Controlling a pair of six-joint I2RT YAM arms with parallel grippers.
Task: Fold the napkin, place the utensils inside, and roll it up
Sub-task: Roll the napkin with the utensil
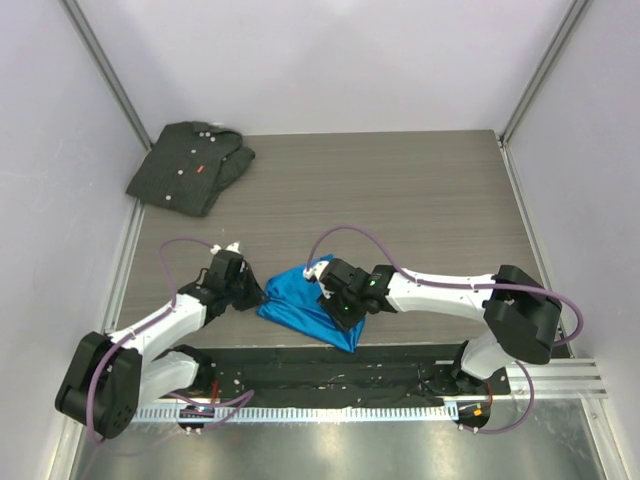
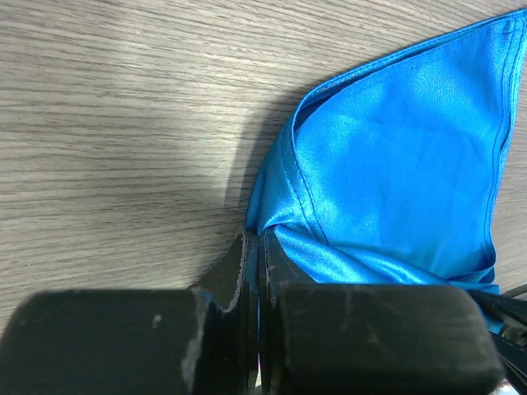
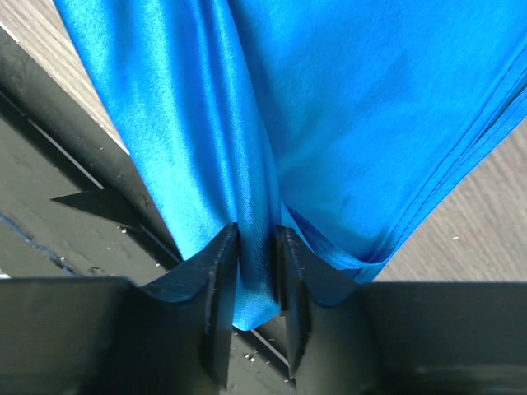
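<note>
- Here, your napkin [image 1: 303,306] sits at the near edge of the table [image 1: 420,200], about midway across, bunched up between the two grippers.
- Your left gripper [image 2: 257,247] holds the napkin's left end: the fingers [image 2: 239,276] are pressed together, and the blue cloth comes out right at their tips.
- From that pinch the cloth fans out to the right in the left wrist view, with a hemmed edge folded over along its left side.
- Your right gripper [image 3: 257,247] is at the napkin's right part. Its fingers [image 3: 218,284] stand narrow, and a pleat of cloth fills the gap between them.
- In the right wrist view several layers of cloth hang stacked to the right of that pleat, their edges lying close together.
- The napkin's near right corner reaches over the table's edge onto the dark base strip [image 1: 330,375] where the arms are bolted.
- Seen from above, both arms reach inward from their bases, so the grippers sit near each other with the cloth spanning them.
- A dark buttoned shirt [image 1: 190,166] lies crumpled in the far left corner, well apart from the napkin.
</note>
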